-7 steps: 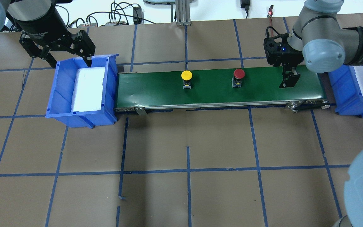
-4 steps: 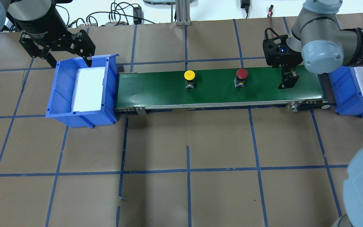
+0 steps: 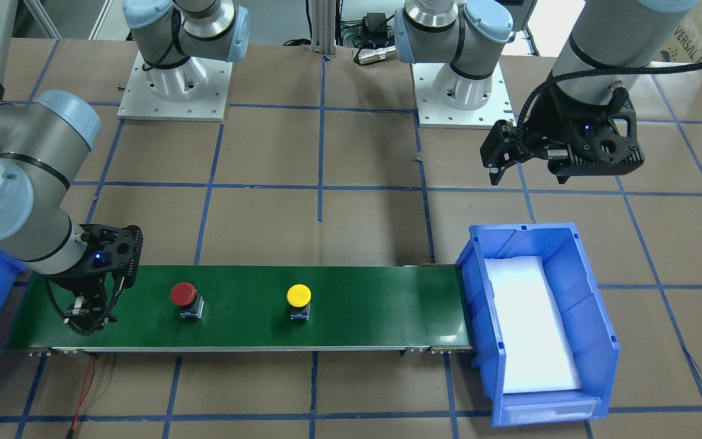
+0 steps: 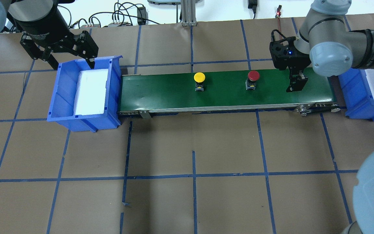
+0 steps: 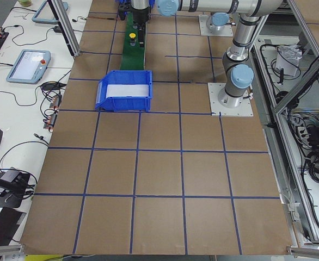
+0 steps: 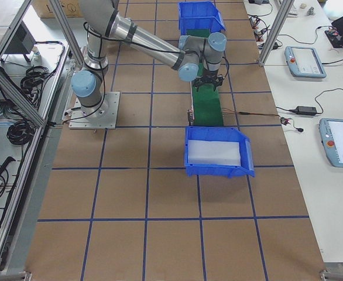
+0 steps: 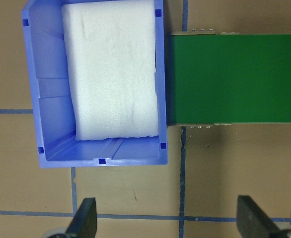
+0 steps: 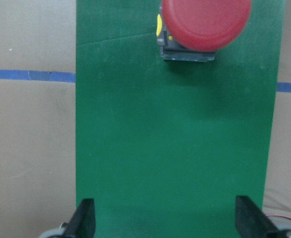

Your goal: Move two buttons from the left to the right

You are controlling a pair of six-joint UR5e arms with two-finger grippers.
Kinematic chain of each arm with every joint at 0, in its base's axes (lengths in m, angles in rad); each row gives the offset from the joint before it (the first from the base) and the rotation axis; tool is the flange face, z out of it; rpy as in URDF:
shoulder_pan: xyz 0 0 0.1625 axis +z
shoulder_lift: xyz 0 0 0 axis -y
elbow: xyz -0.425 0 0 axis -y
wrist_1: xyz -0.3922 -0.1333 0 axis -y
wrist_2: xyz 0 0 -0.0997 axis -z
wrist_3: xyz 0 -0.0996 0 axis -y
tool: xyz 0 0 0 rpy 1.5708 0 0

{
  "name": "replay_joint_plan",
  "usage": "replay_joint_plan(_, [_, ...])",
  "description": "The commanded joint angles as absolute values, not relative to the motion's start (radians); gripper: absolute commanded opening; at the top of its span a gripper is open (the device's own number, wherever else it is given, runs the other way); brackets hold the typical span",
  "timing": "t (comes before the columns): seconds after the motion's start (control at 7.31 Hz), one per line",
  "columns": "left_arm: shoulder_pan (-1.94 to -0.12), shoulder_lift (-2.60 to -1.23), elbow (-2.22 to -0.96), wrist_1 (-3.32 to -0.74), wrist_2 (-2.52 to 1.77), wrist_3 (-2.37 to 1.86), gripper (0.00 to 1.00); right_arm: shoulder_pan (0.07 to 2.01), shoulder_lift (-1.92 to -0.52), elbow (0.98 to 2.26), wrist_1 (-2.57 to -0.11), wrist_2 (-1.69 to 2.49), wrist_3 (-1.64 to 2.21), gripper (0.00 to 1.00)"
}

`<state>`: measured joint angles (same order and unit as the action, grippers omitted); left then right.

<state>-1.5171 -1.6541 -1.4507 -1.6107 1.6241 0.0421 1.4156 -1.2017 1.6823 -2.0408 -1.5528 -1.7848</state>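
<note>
Containers: two blue bins, one at each end of the green conveyor belt.
- Left bin – butts against the belt's left end; holds one white foam pad lying flat on its floor.
- Right bin – at the belt's right end, partly hidden under the right arm in the overhead view; the right-side view shows a white foam sheet in it.

Buttons: two, both upright on the belt, well apart from each other.
- Red button – on the right half of the belt. It stands ahead of the right gripper, near it but not touching, and outside the span of the fingers; the wrist view has it at the top of the frame, roughly in line with the gap.
- Yellow button – about mid-belt, between the red one and the left bin, far from both grippers.

Jaws:
- Right gripper – low over the belt's right end, jaws spread wide, nothing held.
- Left gripper – above the table by the left bin's far rim, jaws wide apart, nothing held.

Count: 2 bins, 2 foam pads, 2 buttons, 1 belt.
</note>
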Motion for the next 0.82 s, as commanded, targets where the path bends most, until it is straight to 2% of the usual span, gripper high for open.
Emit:
replay_joint_plan(0.0, [-1.517, -1.652, -1.451, -1.611, 1.624, 0.041, 1.0, 1.416, -1.203, 1.707, -2.106, -1.554, -1.787, 1.0])
replay_joint_plan(0.68, [-1.517, -1.651, -1.451, -1.611, 1.624, 0.041, 1.0, 1.416, -1.192, 1.72, -2.121, -1.554, -1.772, 1.0])
